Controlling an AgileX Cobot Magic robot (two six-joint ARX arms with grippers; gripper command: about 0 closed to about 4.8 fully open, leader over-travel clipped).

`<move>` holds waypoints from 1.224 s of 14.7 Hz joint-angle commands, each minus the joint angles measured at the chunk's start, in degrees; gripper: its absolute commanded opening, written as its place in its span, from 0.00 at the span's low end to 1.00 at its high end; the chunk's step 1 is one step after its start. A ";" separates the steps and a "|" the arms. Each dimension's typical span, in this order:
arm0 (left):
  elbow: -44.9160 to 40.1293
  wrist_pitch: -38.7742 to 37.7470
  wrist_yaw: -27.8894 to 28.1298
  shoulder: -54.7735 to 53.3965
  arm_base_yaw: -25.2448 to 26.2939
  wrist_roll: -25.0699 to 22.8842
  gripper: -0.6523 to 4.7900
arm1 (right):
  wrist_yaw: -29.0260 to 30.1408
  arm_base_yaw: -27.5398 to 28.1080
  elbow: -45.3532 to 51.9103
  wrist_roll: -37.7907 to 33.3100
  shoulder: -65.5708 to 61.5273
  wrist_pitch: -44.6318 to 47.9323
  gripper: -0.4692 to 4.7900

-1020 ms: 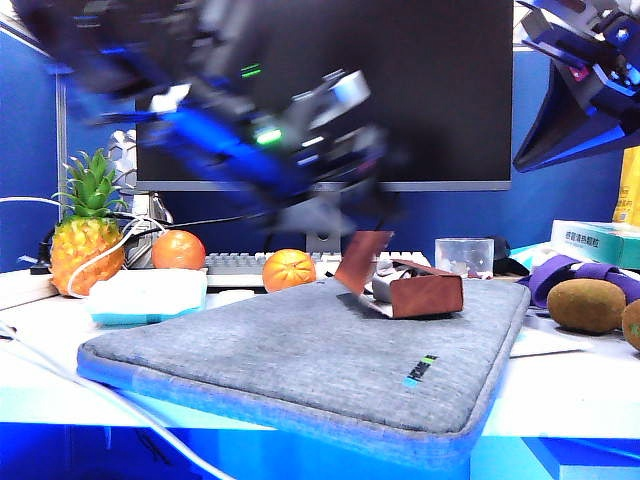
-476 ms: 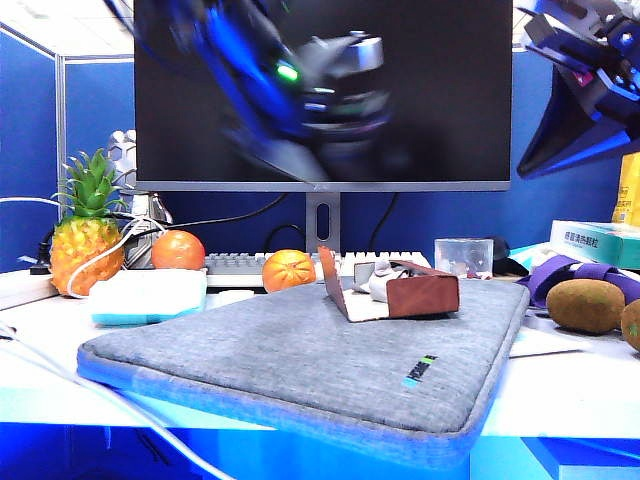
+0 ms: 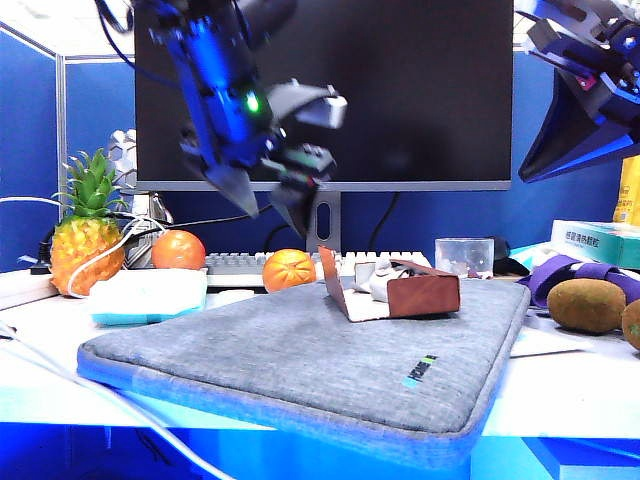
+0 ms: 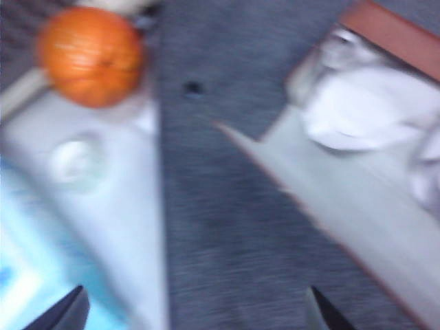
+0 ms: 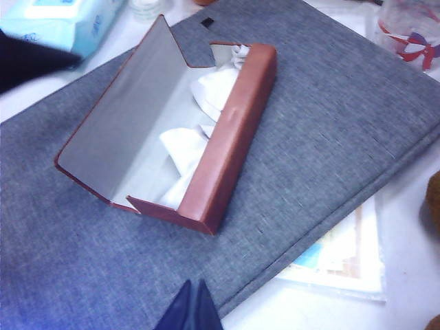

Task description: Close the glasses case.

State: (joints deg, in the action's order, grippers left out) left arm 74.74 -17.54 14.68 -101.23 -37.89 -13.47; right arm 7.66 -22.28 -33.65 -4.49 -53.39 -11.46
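**Case open on the sleeve, both grippers clear of it**

The left gripper (image 3: pixel 262 205) hangs in the air in front of the monitor (image 3: pixel 420 90), above and to the left of the glasses case (image 3: pixel 395 288); its jaws stand wide apart and hold nothing. The right gripper (image 5: pixel 190 308) stays high at the right edge of the exterior view, its fingertips pressed together, empty. The glasses case lies on the grey laptop sleeve (image 3: pixel 300 360), flap lid raised, white cloth (image 5: pixel 199 117) inside. An orange (image 3: pixel 289 270) sits behind the sleeve, a pineapple (image 3: pixel 87 240) farther left.
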 commanded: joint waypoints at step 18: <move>5.70 13.20 -15.08 -11.15 -4.74 1.86 0.91 | -0.04 0.00 -0.24 0.26 0.00 1.03 0.09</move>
State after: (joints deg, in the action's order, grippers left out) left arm 79.42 -4.78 -1.96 -113.38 -42.22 -10.63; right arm 7.60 -22.26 -33.65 -4.43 -53.47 -11.27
